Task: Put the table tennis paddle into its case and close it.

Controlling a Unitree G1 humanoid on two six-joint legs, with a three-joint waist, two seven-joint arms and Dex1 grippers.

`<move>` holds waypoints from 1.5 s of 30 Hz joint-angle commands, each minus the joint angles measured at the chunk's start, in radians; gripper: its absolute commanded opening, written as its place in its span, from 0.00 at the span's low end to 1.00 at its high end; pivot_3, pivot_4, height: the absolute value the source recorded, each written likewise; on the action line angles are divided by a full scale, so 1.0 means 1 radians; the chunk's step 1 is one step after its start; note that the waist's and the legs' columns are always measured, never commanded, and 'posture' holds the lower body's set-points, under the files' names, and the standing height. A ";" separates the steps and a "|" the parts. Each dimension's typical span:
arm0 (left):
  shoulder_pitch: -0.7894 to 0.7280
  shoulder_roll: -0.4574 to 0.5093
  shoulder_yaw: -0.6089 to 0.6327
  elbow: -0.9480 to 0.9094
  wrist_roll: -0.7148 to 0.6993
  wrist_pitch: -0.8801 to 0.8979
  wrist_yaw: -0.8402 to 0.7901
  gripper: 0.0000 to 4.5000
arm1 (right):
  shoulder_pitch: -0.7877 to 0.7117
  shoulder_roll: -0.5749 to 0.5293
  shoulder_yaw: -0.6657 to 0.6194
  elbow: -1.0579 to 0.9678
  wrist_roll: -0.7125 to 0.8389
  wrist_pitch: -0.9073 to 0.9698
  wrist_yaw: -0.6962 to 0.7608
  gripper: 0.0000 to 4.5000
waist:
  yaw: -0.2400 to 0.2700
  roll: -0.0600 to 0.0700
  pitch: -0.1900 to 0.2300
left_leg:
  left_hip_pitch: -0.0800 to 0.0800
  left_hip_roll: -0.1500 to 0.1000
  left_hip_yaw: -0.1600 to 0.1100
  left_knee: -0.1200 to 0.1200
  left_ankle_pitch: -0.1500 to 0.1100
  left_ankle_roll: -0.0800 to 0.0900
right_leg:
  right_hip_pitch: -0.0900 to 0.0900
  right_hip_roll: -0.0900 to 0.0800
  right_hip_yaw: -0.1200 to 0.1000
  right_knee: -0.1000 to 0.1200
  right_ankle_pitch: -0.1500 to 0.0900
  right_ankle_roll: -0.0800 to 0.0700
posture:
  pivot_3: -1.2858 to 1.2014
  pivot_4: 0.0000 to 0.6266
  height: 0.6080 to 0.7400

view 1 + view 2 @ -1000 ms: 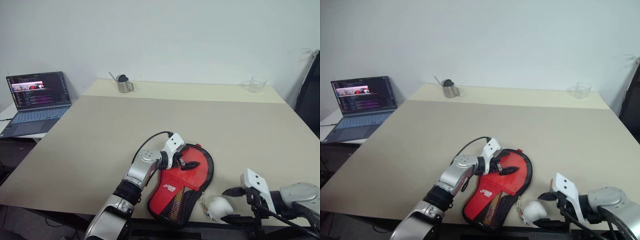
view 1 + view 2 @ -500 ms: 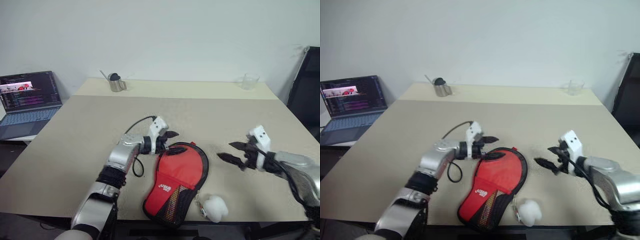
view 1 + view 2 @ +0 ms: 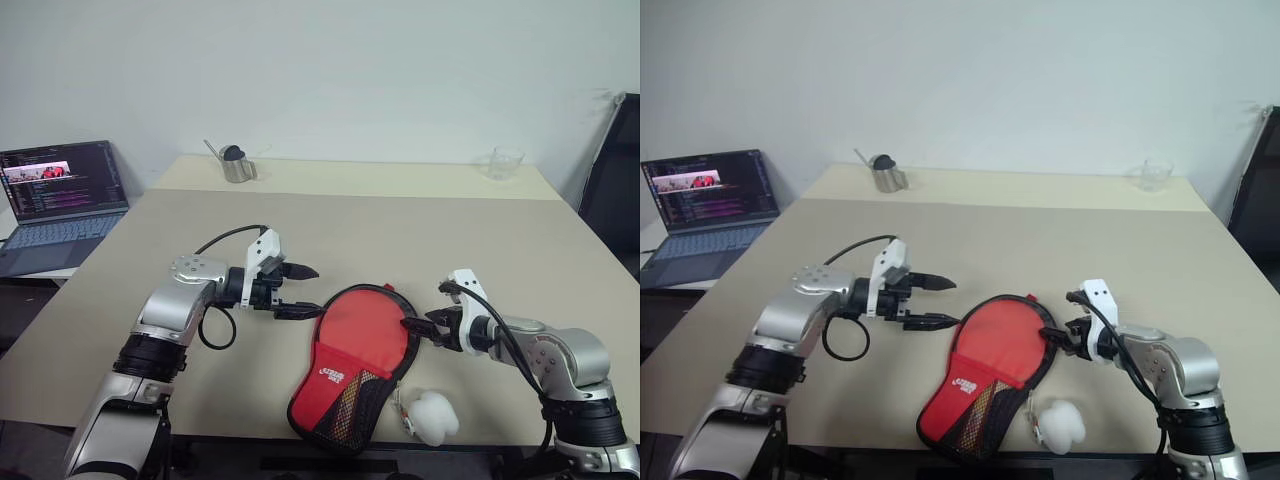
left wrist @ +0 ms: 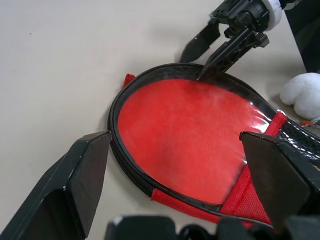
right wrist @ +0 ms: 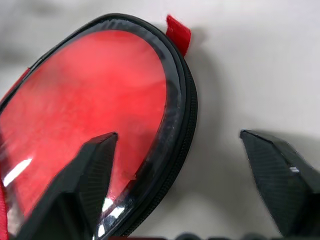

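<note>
The black case [image 3: 330, 405] lies flat near the table's front edge with its clear side up. Through that side shows the red face of the table tennis paddle [image 3: 365, 325], which is inside; its handle is hidden behind a red lettered panel and mesh. My left gripper [image 3: 312, 291] hovers open just left of the case's round end, pointing at it and not touching. My right gripper [image 3: 415, 328] is at the case's right rim. Its fingers [image 5: 87, 175] are apart and straddle the zipped edge [image 5: 187, 115], one over the clear side and one over the table.
A white fluffy lump [image 3: 432, 415] lies by the front edge, right of the case. At the back stand a metal cup [image 3: 236, 166] and a clear glass [image 3: 505, 162]. An open laptop [image 3: 60, 200] sits off to the left, and a black chair [image 3: 615, 190] at the right.
My left gripper has lifted off the case and drawn back to the left. My right gripper has swung in from the front right to the case's right rim, its fingers narrowing.
</note>
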 commanded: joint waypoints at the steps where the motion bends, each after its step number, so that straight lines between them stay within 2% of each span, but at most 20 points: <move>1: -0.013 -0.014 0.000 -0.036 -0.001 0.006 0.027 1.00 | -0.004 -0.001 0.012 -0.007 -0.011 -0.012 0.001 0.56 | 0.000 0.000 0.000 | 0.000 0.000 0.000 0.000 0.000 0.000 | 0.000 0.000 0.000 0.000 0.000 0.000 | 0.52 0.24 1.00; 6: -0.020 -0.019 -0.012 -0.010 0.027 -0.011 0.056 1.00 | -0.015 -0.008 0.043 0.016 -0.038 -0.039 0.004 0.18 | -0.001 0.000 0.000 | 0.000 0.000 0.000 0.000 0.000 0.000 | 0.000 0.001 0.000 0.000 0.000 0.000 | 0.52 0.24 1.00; 9: -0.022 -0.024 -0.015 0.002 0.035 -0.017 0.064 1.00 | -0.029 -0.024 0.083 0.029 -0.074 -0.092 0.024 0.00 | -0.002 0.000 0.000 | 0.000 0.000 0.000 0.000 0.000 0.000 | 0.000 0.001 0.000 0.001 0.000 0.000 | 0.52 0.24 1.00; 18: -0.033 -0.036 -0.018 0.023 0.050 -0.028 0.070 1.00 | -0.142 -0.099 0.191 0.149 -0.185 -0.295 0.135 0.00 | -0.011 0.000 0.000 | 0.001 0.000 0.000 0.002 0.001 0.001 | 0.000 0.001 0.001 0.001 0.002 0.001 | 0.52 0.24 1.00; 23: -0.040 -0.045 -0.020 0.035 0.061 -0.039 0.087 1.00 | -0.266 -0.130 0.262 0.306 -0.278 -0.458 0.233 0.00 | -0.013 0.000 0.000 | 0.000 0.000 0.001 0.002 0.001 0.002 | -0.001 0.001 0.002 0.000 0.003 0.001 | 0.52 0.24 1.00; 33: -0.029 -0.067 -0.025 0.019 0.073 -0.042 0.105 1.00 | -0.407 -0.100 0.383 0.600 -0.457 -0.824 0.438 0.00 | -0.014 0.000 0.000 | -0.010 0.000 0.002 0.001 0.001 0.002 | -0.010 0.002 0.002 0.000 0.003 0.000 | 0.52 0.24 1.00; 42: -0.031 -0.097 -0.044 0.000 0.069 -0.039 0.103 1.00 | -0.452 -0.053 0.319 0.710 -0.474 -0.779 0.440 0.00 | -0.015 0.000 0.000 | -0.010 0.000 0.002 0.002 0.001 0.001 | -0.010 0.001 0.002 0.002 0.004 -0.002 | 0.52 0.24 1.00; 45: -0.041 -0.122 -0.058 0.008 0.076 -0.048 0.105 1.00 | -0.451 -0.049 0.293 0.706 -0.473 -0.769 0.423 0.13 | -0.015 0.000 0.000 | -0.010 0.000 0.002 0.004 0.001 0.001 | -0.010 0.001 0.002 0.004 0.004 -0.002 | 0.52 0.24 1.00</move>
